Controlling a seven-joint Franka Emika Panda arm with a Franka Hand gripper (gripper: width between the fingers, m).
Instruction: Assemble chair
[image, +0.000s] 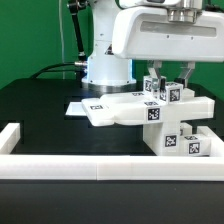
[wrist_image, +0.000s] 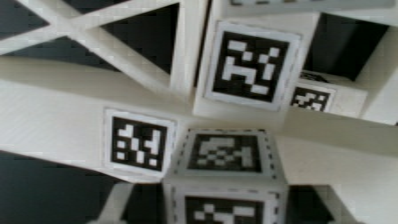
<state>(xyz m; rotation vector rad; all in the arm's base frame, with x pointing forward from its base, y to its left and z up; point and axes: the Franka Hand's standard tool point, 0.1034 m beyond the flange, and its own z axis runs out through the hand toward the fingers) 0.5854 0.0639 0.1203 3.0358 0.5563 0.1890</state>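
White chair (image: 165, 118) parts stand partly joined toward the exterior view's right, near the border rail (image: 90, 165). Directly above, the gripper (image: 166, 82) straddles an upright tagged bar (wrist_image: 249, 62), fingers seemingly clamped on it.

The table (image: 40, 110) is black, with a green backdrop behind it. A long plain white rail (image: 70, 164) borders its near edge and turns up at the exterior view's left. The chair (image: 165, 120) (white blocky parts with black-and-white tags) stands on the table toward the exterior view's right, just behind the rail. A thin flat marker board (image: 88, 106) lies farther back, beside the robot base (image: 105, 68), partly hidden by the chair's slab.
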